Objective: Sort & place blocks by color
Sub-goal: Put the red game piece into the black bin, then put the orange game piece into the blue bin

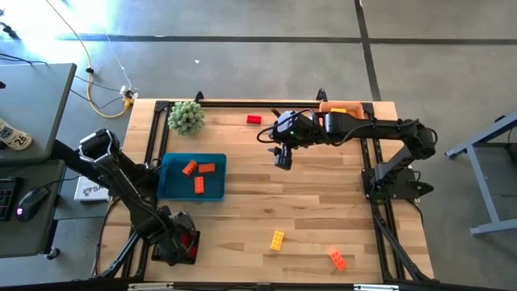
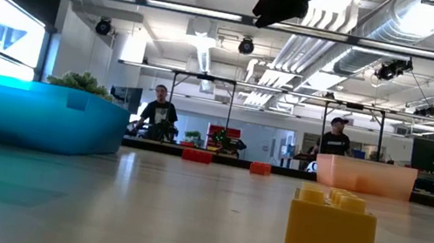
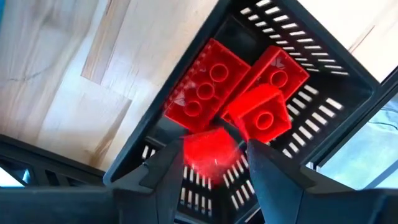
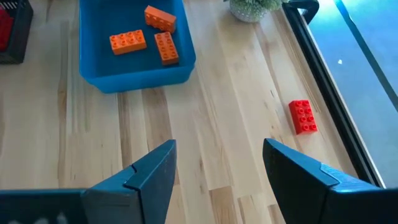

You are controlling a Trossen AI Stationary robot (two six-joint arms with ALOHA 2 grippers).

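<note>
At the near left corner of the counter [image 1: 307, 218] the left gripper [image 3: 214, 165] is held over a black slatted crate [image 3: 311, 118]. A red brick [image 3: 208, 152] sits between its fingers [image 3: 165, 177], which look parted — whether it is gripped or already let go cannot be told. Three more red bricks [image 3: 205, 87] lie in the crate beneath. If the brick is freed while tilted, it could catch on the pile and tip over the crate's wall.

Near the front edge a yellow brick [image 1: 277, 239] and an orange brick [image 1: 337, 259] lie loose, well apart from any tray. Farther back, the blue tray [image 1: 174, 190] holds three orange bricks [image 4: 127, 41].

Over the middle of the counter the right gripper [image 4: 214, 171] hangs empty, its fingers [image 4: 155, 171] spread apart. A lone red brick [image 4: 303, 116] lies beyond it near the far rail, with the fuzzy green plant [image 1: 187, 117] to one side. A grasp there could be spoiled by the rail — a finger might strike it and nudge the brick away.

A peach-coloured tray [image 2: 364, 175] at the far right corner is largely covered by the right arm from above, so its contents are not made out.
</note>
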